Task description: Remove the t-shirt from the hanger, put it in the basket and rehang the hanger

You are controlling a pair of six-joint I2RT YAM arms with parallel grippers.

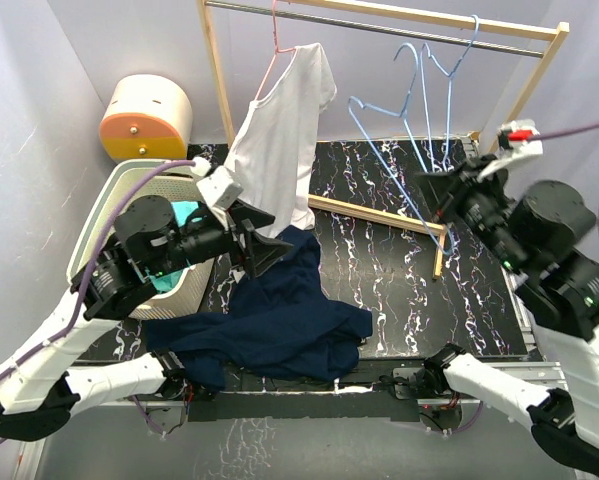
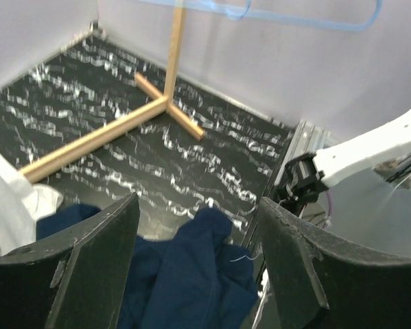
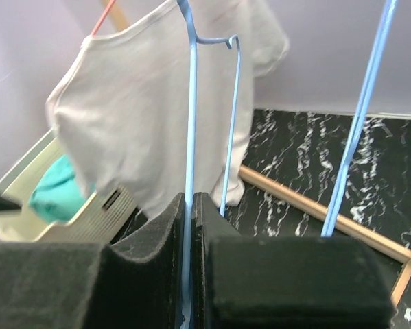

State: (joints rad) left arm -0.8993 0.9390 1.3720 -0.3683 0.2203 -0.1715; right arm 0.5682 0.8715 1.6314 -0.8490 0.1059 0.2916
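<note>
Cream plastic marks the laundry basket (image 1: 107, 200) at the left edge of the table (image 1: 379, 270), with a teal cloth (image 1: 184, 212) inside it. Just to its right the left gripper (image 1: 271, 230) hovers over the near-left part of the table. Its fingers are spread wide with nothing between them. Its wrist view looks through the gap at marbled surface and a navy garment (image 1: 279, 320) heaped toward the near edge.

The white t-shirt (image 1: 279, 130) hangs on the pink hanger (image 1: 267, 72) from the left end of the rail (image 1: 379, 26), over the far-left part of the table. Its long axis runs down from the rail and slants toward the near-left, so the hem ends just beside the left gripper. In the left wrist view the white cloth shows only at the picture's left border, outside the left finger rather than in the gap. The shirt therefore lies to one side of and above the spread jaws, not in front of them. Whether the cloth touches that arm's wrist cannot be told.

Further right, the right gripper (image 1: 441, 195) has its fingers pressed together on the wire of a bare blue hanger (image 3: 191, 103). It sits toward the table's right edge, well apart from the shirt. The left arm is clearly the nearer one. The coming move likely turns on swinging its jaws sideways onto the hem.
</note>
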